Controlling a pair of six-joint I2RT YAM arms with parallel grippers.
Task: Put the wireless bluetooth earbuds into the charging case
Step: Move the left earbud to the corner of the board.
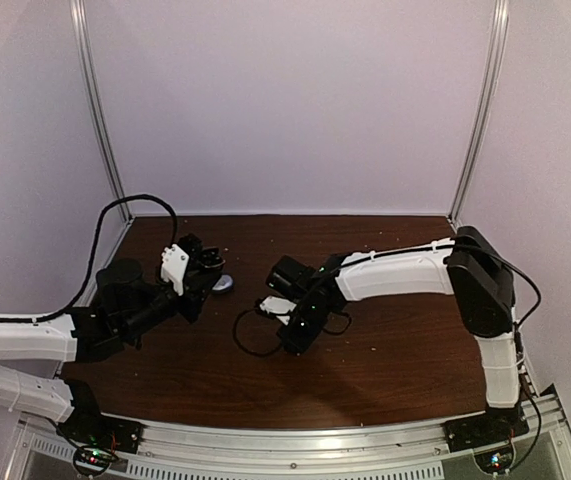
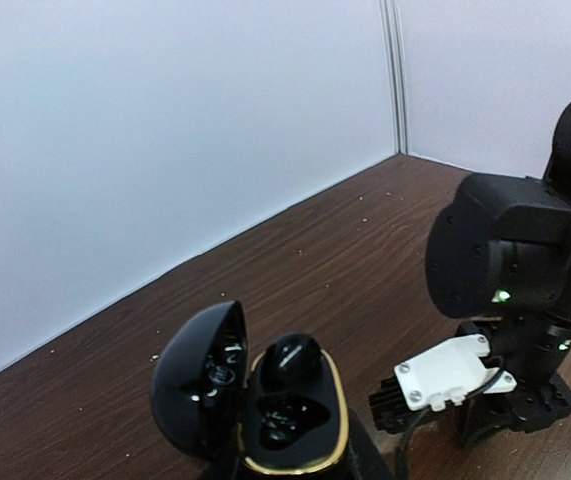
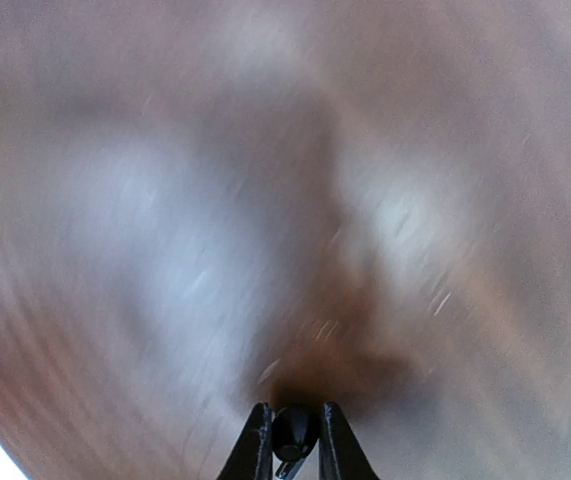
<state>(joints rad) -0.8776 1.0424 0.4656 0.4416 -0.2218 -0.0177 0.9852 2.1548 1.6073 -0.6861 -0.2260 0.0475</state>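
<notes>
Between right hand's (image 3: 293, 410) fingers (image 3: 256, 442), black earbud (image 3: 293, 432)

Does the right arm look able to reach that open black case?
Probably yes: the right gripper, pinching a black bud, hangs close to the open case, one socket empty, nothing visible between.

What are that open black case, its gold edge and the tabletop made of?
The charging case: probably glossy hard plastic; highlights glint on its smooth black lid. The gold rim: looks metallic, perhaps only plated or painted trim. The table: dark brown with grain streaks, low sheen; wood or wood-look laminate, I cannot tell.
</notes>
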